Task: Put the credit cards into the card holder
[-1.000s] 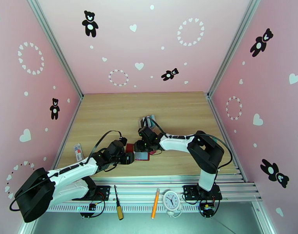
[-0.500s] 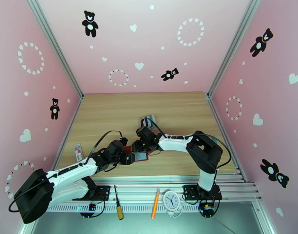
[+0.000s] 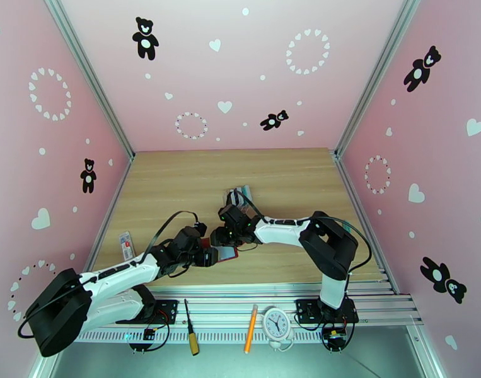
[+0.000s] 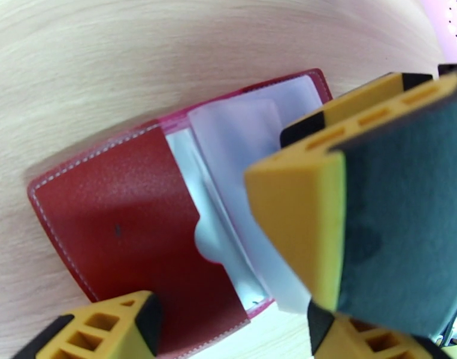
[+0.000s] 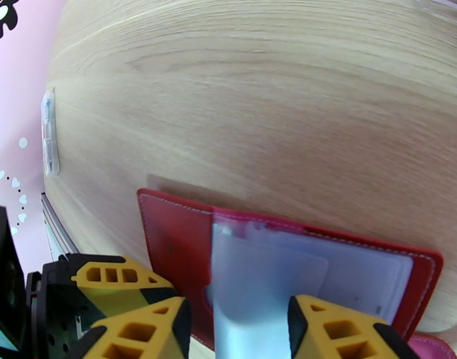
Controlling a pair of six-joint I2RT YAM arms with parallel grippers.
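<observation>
Top external: dark red leather-like folding card holder (image 3: 227, 252) lies open on light wood tabletop (image 3: 177, 184), centre, towards the near edge, mostly covered by both end effectors. L end effector (image 3: 207, 254) sits at its left side and R end effector (image 3: 229, 239) over its far side; finger states not readable from up here. Clear slotted plastic rack (image 3: 237, 195) stands just behind the R wrist, partly hidden by it & a cable; contents too small to tell. Small flat red-white packet (image 3: 125, 246) lies well apart at the tabletop's left edge, print illegible.

Right wrist: R end effector open over pale whitish thin plastic sheet, nothing clenched, yellow fingers (image 5: 342, 330) either side. Sheet's near end is cut off by the frame bottom. Its far end lies over the holder's greyish clear pockets & blends w/ them, so can't tell if it's inside a pocket, on top, or itself one of the holder's pocket pages.

Left wrist: L end effector released, fingers (image 4: 102, 330) wide apart at the holder's near edge, nothing pinched; tips cut off by the frame. Red flap lies flat at left, clear pockets fanned at right. R finger, big & blurred, blocks the holder's right part.
</observation>
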